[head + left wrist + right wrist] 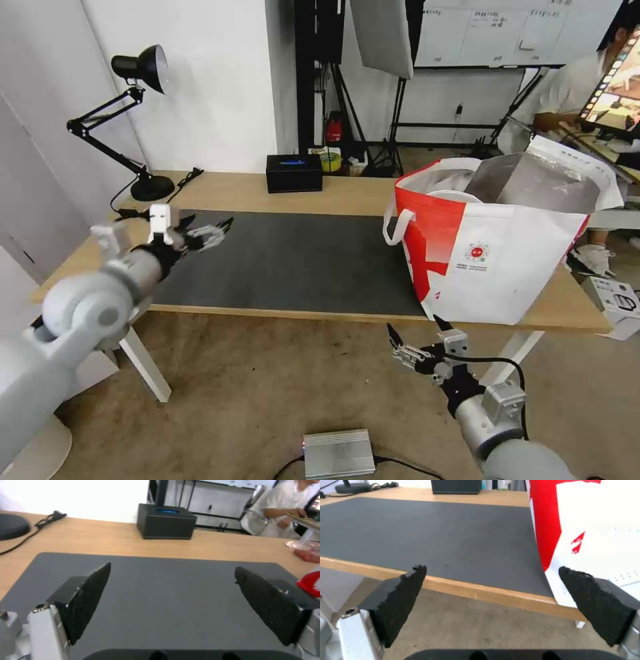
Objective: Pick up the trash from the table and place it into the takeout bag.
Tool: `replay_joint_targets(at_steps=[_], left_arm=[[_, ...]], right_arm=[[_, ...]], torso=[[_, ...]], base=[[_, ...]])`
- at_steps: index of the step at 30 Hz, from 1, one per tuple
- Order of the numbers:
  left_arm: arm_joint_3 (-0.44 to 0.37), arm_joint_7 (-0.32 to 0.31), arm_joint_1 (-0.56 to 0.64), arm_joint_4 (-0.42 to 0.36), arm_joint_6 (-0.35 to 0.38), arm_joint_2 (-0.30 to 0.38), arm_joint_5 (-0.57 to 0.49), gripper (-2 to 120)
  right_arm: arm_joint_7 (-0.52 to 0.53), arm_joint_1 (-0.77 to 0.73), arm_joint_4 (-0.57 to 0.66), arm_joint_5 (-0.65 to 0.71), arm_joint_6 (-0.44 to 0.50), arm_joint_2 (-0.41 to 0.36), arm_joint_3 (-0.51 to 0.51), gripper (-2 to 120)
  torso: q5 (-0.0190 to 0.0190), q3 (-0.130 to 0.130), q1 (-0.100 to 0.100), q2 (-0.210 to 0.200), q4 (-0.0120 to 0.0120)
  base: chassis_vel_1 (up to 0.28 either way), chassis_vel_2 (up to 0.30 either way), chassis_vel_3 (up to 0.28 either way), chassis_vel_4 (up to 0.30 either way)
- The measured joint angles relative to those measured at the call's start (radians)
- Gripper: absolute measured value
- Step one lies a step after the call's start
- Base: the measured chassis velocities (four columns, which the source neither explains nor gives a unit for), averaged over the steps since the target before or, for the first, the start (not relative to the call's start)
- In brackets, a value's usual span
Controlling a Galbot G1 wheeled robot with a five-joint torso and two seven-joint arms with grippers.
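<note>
Light-wood desk (267,193) on white legs, smooth, topped by a large matte dark grey mat (293,260), rectangular and bare. At the desk's right end, standing upright on the mat's corner: boxy takeout bag (507,267) of white and red, glossy, with crinkled silver foil lining, white loop handles and a small round red logo. Behind the bag, seen from the left wrist: a clear plastic tray with red bits (308,552) on the wood, partly cut by the frame edge. Near the back edge: a black rectangular box (294,173); at the left rear corner, a black jointed lamp (130,127) on a round base.

Left gripper (210,233) over the mat's left end, spread wide, rough black pads (88,600) apart with nothing between, touching nothing. Right gripper (417,337) in front of the desk's front edge, over the floor just before the bag, likewise spread wide and empty, its frayed black pads (403,600) clear of the desk.
</note>
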Motion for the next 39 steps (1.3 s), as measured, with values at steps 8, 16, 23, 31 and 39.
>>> replay_joint_targets(at_steps=[8, 16, 23, 31, 39], left_arm=[[-0.138, 0.006, 0.217, -0.006, -0.085, -0.065, 0.138, 100], [-0.217, 0.045, 0.433, 0.019, -0.336, -0.196, 0.340, 100], [-0.237, 0.087, 0.535, 0.065, -0.496, -0.318, 0.453, 100], [-0.240, 0.120, 0.579, 0.094, -0.562, -0.381, 0.484, 100], [-0.232, 0.136, 0.574, 0.111, -0.586, -0.395, 0.495, 100]], right_arm=[[0.000, 0.000, 0.000, 0.000, 0.000, 0.000, 0.000, 100], [0.000, 0.000, 0.000, 0.000, 0.000, 0.000, 0.000, 100], [0.000, 0.000, 0.000, 0.000, 0.000, 0.000, 0.000, 100], [0.000, 0.000, 0.000, 0.000, 0.000, 0.000, 0.000, 100], [0.000, 0.000, 0.000, 0.000, 0.000, 0.000, 0.000, 100]], torso=[[-0.0002, 0.000, 0.000, 0.000, -0.0001], [-0.0002, 0.000, 0.000, 0.000, 0.0001], [-0.0003, 0.000, 0.000, 0.000, 0.0001], [-0.0002, 0.000, 0.000, 0.000, 0.0001], [-0.0002, 0.000, 0.000, 0.000, 0.0001]], base=[[0.000, 0.000, 0.000, 0.000], [0.000, 0.000, 0.000, 0.000], [0.000, 0.000, 0.000, 0.000], [0.000, 0.000, 0.000, 0.000], [0.000, 0.000, 0.000, 0.000]])
